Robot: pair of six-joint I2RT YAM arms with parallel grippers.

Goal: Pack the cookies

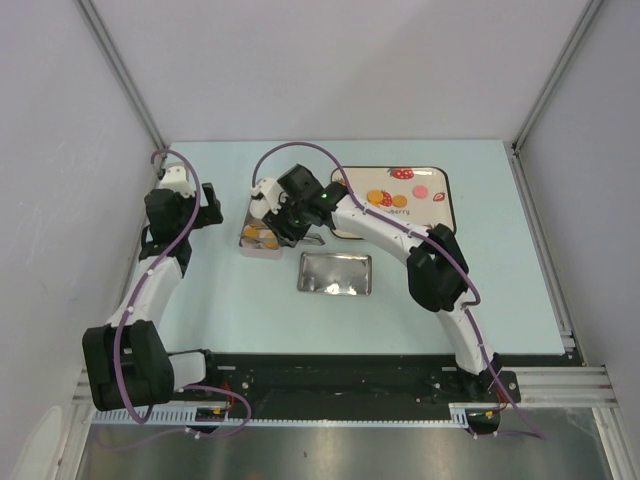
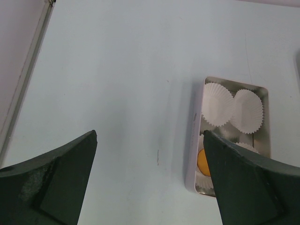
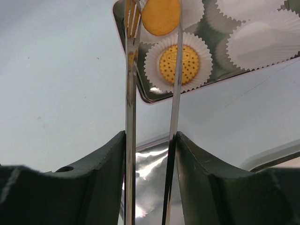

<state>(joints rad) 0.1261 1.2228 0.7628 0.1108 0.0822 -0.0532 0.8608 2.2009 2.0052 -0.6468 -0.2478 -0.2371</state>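
The right hand (image 3: pixel 150 140) is squeezing a pair of metal tweezers (image 3: pixel 130 93), its two dark fingers pressing the thin blades together from either side. The tweezer tips are pinching a plain orange cookie (image 3: pixel 161 16), which is hanging over the open metal tin (image 3: pixel 149 95). Just below it, inside the tin at the corner nearest the right wrist camera, a dotted cookie (image 3: pixel 179 63) is lying flat in a white paper cup (image 3: pixel 152 65). The other paper cups (image 3: pixel 262 40) deeper in the tin are showing no cookie. The left hand (image 2: pixel 150 136) is hovering over the pale blue tabletop (image 2: pixel 117 70) just to the left of the tin, its fingers standing wide apart and gripping nothing. In the left wrist view, the same orange cookie (image 2: pixel 203 161) is showing at the tin's near end, partly hidden behind that hand's right finger. A shallow metal tray (image 1: pixel 335 272) is lying on the tabletop just beside the tin, on its right and toward the arm bases. A strawberry-printed tray (image 1: pixel 425 215) is resting to the right of the tin and slightly beyond it, carrying more loose cookies (image 1: pixel 378 197).
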